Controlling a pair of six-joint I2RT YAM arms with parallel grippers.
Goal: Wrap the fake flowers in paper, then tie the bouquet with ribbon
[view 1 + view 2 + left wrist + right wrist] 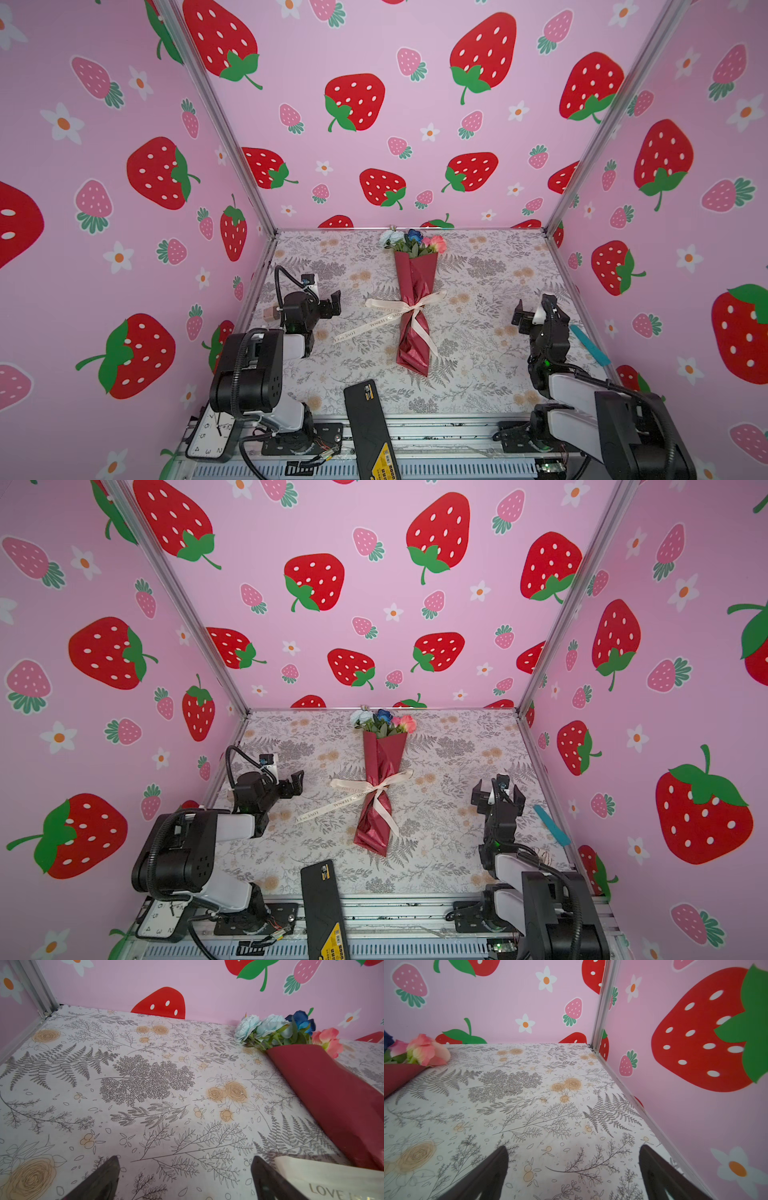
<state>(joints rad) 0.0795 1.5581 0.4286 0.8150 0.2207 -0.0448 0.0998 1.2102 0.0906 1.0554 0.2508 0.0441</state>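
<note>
The bouquet of fake flowers lies lengthwise on the middle of the table, its pale blue, dark blue and pink blooms toward the back wall and its dark red wrap toward the front. A cream lettered ribbon is knotted in a bow round the wrap's waist, with one tail trailing left. My left gripper stands open left of the ribbon, holding nothing. My right gripper is open well right of the bouquet, also holding nothing.
A black flat device lies over the table's front edge. A teal strip rests along the right wall. A clock face sits by the left arm's base. Strawberry-print walls enclose three sides.
</note>
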